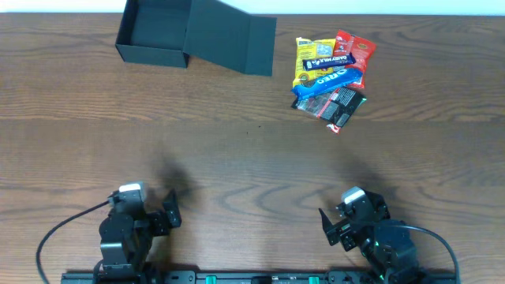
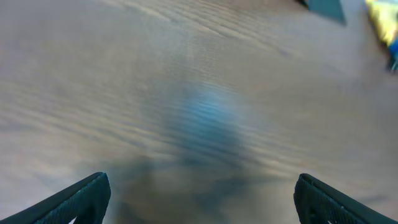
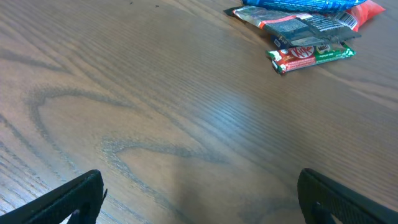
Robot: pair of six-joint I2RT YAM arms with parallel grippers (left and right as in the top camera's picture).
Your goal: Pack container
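The container (image 1: 154, 31) is a dark charcoal-green box at the far left of the table, open, with its flap lid (image 1: 233, 35) laid out to the right. A pile of snack packets (image 1: 331, 75) lies at the far right: a yellow packet (image 1: 309, 59), a red one (image 1: 355, 46), a blue Oreo packet, a dark packet and a red and green KitKat packet. The KitKat packet also shows in the right wrist view (image 3: 311, 53). My left gripper (image 2: 199, 199) and right gripper (image 3: 202, 199) are open and empty, low at the near edge, far from everything.
The wooden table (image 1: 252, 158) stretches between the grippers and the far objects. A corner of the lid (image 2: 323, 6) and a bit of the yellow packet (image 2: 382, 18) show blurred in the left wrist view.
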